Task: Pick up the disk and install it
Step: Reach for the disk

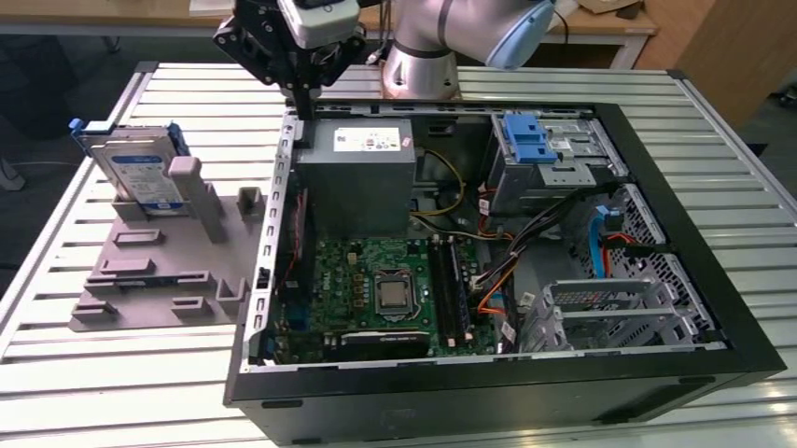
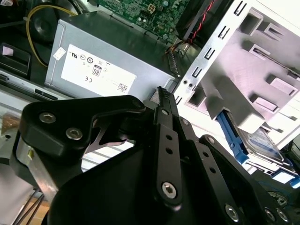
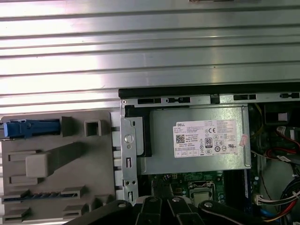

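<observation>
Disk [image 1: 137, 173] upright in grey fixture [image 1: 149, 271], well apart from gripper [image 1: 302, 98]; gripper closed, empty, above case [image 1: 498, 387] rim by power supply [image 1: 361, 182].

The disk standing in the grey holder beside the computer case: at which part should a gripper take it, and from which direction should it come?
Probably the free top edge of the disk, pinched across its two flat faces, coming straight down from above. It stands on edge in the grey holder. Its lower part sits behind the holder's post, leaving the top clear.
</observation>
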Tool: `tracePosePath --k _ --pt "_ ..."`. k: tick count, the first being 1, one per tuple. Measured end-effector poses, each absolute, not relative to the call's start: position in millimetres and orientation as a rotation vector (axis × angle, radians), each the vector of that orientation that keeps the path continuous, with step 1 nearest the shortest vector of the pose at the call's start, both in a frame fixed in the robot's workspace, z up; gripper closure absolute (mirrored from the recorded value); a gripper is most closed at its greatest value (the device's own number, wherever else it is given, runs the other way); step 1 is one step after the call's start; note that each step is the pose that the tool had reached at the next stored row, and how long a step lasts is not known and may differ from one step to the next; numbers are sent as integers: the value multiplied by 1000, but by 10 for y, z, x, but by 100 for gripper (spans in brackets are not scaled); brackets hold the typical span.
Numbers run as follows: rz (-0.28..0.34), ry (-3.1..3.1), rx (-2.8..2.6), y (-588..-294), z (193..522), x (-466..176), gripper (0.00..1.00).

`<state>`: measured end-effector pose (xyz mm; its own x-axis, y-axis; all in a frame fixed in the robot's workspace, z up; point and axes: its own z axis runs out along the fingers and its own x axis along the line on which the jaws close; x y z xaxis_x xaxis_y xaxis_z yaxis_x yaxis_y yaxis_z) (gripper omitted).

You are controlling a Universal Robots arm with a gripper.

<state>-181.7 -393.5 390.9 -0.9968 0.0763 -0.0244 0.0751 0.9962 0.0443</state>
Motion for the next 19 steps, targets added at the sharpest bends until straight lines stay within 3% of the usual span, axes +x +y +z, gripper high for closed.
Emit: tracePosePath --k 19 --pt "68 3112 118 -3887 3902 -2119 89"
